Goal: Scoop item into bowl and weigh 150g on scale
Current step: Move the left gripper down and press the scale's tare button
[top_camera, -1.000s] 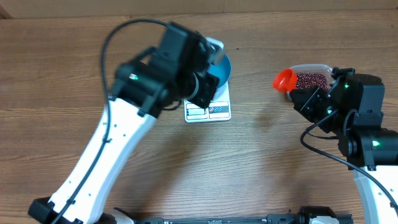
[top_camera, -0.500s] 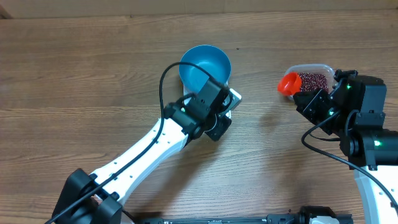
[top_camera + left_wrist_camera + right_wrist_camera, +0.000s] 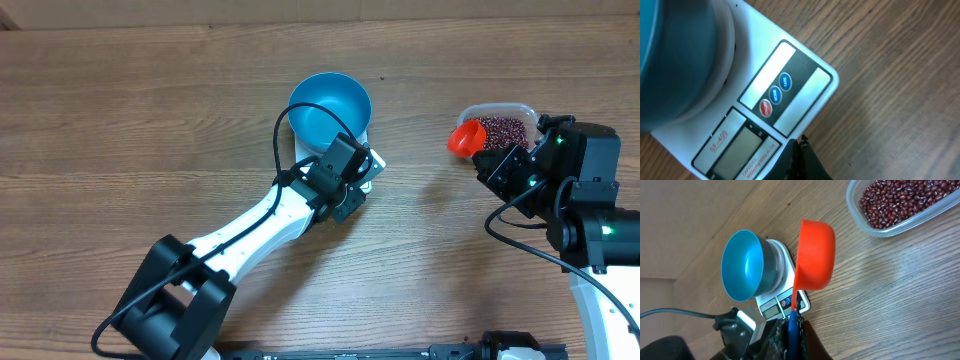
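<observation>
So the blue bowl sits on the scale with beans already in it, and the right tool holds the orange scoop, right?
No: the bowl is empty, as the right wrist view shows; the beans lie in the clear tub. It does sit on the scale, and the right tool holds the orange scoop.

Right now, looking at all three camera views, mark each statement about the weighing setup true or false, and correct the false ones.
1. The blue bowl sits on the scale. True.
2. The bowl is already partly filled. False: it is empty; the beans lie in the clear tub.
3. The right gripper is shut on an orange scoop. True.
4. The left gripper hovers over the tub. False: it is shut at the scale's front edge, near the display.
</observation>
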You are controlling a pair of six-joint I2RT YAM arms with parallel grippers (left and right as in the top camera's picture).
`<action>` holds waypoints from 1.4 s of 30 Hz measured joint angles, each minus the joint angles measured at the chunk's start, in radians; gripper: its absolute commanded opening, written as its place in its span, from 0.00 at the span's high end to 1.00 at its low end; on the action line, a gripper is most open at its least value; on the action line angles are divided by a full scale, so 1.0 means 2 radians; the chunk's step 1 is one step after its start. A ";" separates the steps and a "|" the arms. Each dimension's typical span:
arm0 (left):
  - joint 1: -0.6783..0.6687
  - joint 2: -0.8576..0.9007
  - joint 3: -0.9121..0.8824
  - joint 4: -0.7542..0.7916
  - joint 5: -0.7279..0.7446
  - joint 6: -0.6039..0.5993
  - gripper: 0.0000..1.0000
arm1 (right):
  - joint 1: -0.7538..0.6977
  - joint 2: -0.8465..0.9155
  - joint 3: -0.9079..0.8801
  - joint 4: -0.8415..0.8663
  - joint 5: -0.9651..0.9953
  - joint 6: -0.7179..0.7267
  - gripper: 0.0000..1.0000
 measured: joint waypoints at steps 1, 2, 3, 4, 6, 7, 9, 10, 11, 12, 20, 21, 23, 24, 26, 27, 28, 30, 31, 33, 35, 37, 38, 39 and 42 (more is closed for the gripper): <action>0.001 0.004 0.000 0.004 -0.001 0.001 0.96 | 0.000 0.000 0.000 0.000 0.001 0.000 0.96; 0.001 0.006 0.000 0.007 -0.002 0.001 0.96 | 0.000 0.000 0.000 0.000 0.003 0.000 0.96; 0.001 0.008 -0.001 0.011 -0.002 0.002 0.96 | 0.000 0.000 0.000 0.000 0.004 0.000 0.96; 0.001 0.009 -0.001 0.014 -0.002 0.002 0.96 | 0.000 0.000 0.000 0.000 0.005 0.000 0.96; 0.001 0.010 -0.001 0.019 -0.003 0.002 0.96 | 0.000 0.000 0.000 0.000 0.005 0.000 0.96; 0.001 0.012 -0.001 0.021 -0.003 0.002 0.96 | 0.000 0.000 0.000 0.000 0.006 0.000 0.96; 0.001 0.015 -0.001 0.022 -0.003 0.002 0.96 | 0.000 0.000 0.000 -0.001 0.006 0.000 0.96; 0.001 0.017 -0.001 0.022 -0.003 0.002 0.96 | 0.000 0.000 0.000 -0.002 0.006 0.000 0.96; 0.001 0.020 -0.001 0.022 -0.003 0.002 0.96 | 0.000 0.000 0.000 -0.003 0.006 0.000 0.96; 0.001 0.023 -0.001 0.024 -0.003 0.002 0.96 | 0.000 0.000 0.000 -0.005 0.006 0.000 0.96; 0.001 0.030 -0.001 0.050 -0.004 -0.005 0.95 | 0.000 0.000 0.000 -0.021 0.017 0.000 0.96; 0.001 0.030 -0.001 0.054 -0.005 -0.006 0.95 | 0.000 0.000 0.000 -0.022 0.018 0.000 0.96; 0.002 0.030 -0.001 0.058 -0.005 -0.009 0.96 | 0.000 0.000 0.000 -0.021 0.019 0.000 0.96; 0.003 0.030 -0.001 0.059 -0.006 -0.010 0.96 | 0.000 0.000 0.000 -0.022 0.019 0.000 0.96; 0.006 0.030 -0.001 0.059 -0.011 -0.015 0.96 | 0.000 0.000 0.000 -0.021 0.019 0.000 0.96; 0.009 0.030 -0.001 0.059 -0.015 -0.017 0.96 | 0.000 0.000 0.000 -0.021 0.019 0.000 0.96; 0.011 0.030 -0.001 0.060 -0.018 -0.018 0.96 | 0.000 0.000 0.000 -0.021 0.019 0.000 0.96; 0.017 0.033 -0.001 0.062 -0.022 -0.021 0.95 | 0.000 0.000 0.000 -0.021 0.020 0.000 0.96; 0.020 0.035 -0.001 0.063 -0.023 -0.023 0.96 | 0.000 0.000 0.000 -0.021 0.020 0.000 0.96; 0.023 0.040 -0.001 0.067 -0.026 -0.025 0.96 | 0.000 0.000 0.000 -0.022 0.021 -0.001 0.96; 0.025 0.046 -0.001 0.071 -0.027 -0.025 0.96 | 0.000 0.000 0.000 -0.022 0.021 0.000 0.96; 0.025 0.050 -0.001 0.078 -0.027 -0.025 0.96 | 0.000 0.000 0.000 -0.021 0.021 0.000 0.96; 0.025 0.051 -0.001 0.081 -0.027 -0.025 0.96 | 0.000 0.000 0.000 -0.021 0.021 0.000 0.96; 0.025 0.051 -0.001 0.083 -0.027 -0.025 0.96 | 0.000 0.000 0.000 -0.021 0.022 0.000 0.96; 0.025 0.052 -0.001 0.084 -0.027 -0.025 0.96 | 0.000 0.000 0.000 -0.022 0.023 0.000 0.96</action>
